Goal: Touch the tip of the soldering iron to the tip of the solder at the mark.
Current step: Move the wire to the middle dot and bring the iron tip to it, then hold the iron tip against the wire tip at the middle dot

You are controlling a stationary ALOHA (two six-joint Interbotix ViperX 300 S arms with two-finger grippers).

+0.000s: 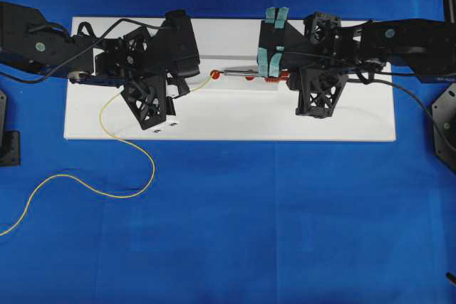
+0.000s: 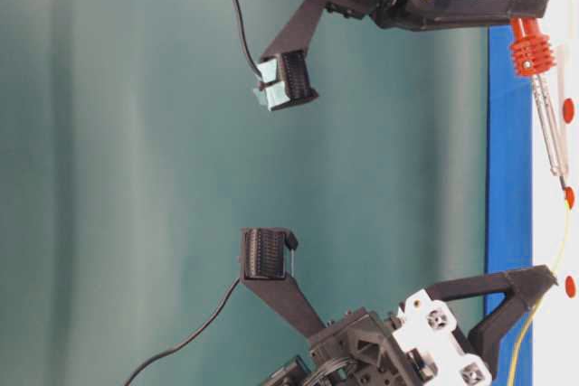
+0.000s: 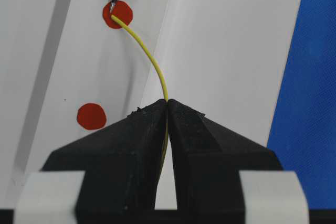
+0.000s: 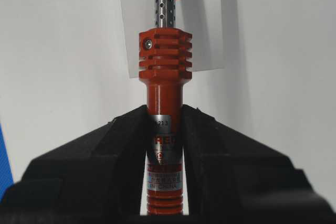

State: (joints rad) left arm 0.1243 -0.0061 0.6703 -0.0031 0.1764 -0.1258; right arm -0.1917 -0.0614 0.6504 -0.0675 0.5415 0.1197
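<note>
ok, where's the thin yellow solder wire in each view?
Overhead: thin yellow solder wire loops lower left.
Table-level: lower right edge.
Left wrist: centre, rising from the shut left gripper.
Right wrist: not in it.
Shared landmark: red round mark at its tip.

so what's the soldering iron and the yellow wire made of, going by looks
Soldering iron: the handle looks like glossy red-orange moulded plastic with ribbed fins; the shaft is shiny perforated silver metal. Yellow wire: thin, smooth and matte, holding a soft curve; probably solder, though it could be coated.
</note>
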